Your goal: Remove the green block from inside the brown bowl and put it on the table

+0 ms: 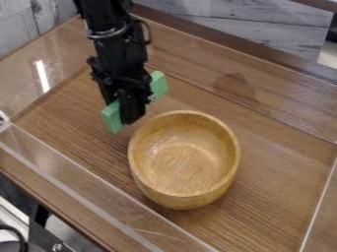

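Green block (pixel 132 101) is hanging clamped in the fingers (pixel 128 106), already clear of the brown bowl (pixel 184 157); lowering onto the tabletop (pixel 250 94) is remaining.

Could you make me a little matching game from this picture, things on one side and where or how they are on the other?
Things:
1. green block
2. brown bowl
3. claw
4. table

States:
A. empty, sitting on the wood
B. shut on something, pointing down
C. gripped, outside the bowl at its left
D. wood-grain, with clear walls at its edges

Pairs: 1-C, 2-A, 3-B, 4-D
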`<state>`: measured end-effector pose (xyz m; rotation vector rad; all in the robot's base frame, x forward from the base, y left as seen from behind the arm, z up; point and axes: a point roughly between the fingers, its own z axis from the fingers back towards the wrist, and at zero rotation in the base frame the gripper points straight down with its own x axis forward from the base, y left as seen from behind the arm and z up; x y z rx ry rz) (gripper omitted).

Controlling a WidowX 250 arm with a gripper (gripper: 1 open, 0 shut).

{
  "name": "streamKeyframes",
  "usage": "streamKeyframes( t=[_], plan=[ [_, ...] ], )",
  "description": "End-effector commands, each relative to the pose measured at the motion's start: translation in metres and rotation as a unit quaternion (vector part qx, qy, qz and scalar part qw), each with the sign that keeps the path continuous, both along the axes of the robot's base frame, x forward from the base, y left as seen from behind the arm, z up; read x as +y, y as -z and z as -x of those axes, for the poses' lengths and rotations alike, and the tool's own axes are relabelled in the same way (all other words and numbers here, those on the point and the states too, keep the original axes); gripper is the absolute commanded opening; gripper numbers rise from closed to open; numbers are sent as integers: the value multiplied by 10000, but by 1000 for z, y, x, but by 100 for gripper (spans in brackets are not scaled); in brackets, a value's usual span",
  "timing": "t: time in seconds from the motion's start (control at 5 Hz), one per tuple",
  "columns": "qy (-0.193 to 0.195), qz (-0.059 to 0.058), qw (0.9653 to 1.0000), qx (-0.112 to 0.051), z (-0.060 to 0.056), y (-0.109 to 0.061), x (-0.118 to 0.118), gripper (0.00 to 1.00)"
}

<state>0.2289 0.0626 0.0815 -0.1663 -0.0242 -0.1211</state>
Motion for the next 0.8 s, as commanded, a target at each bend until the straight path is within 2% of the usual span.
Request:
streamKeyframes(
  t=[0.0,0.6],
  plan=[
    [-60,-60,9996,-258,-11,-12,10,0],
    [-124,-13,9994,-333,-18,-5,22,0]
  ],
)
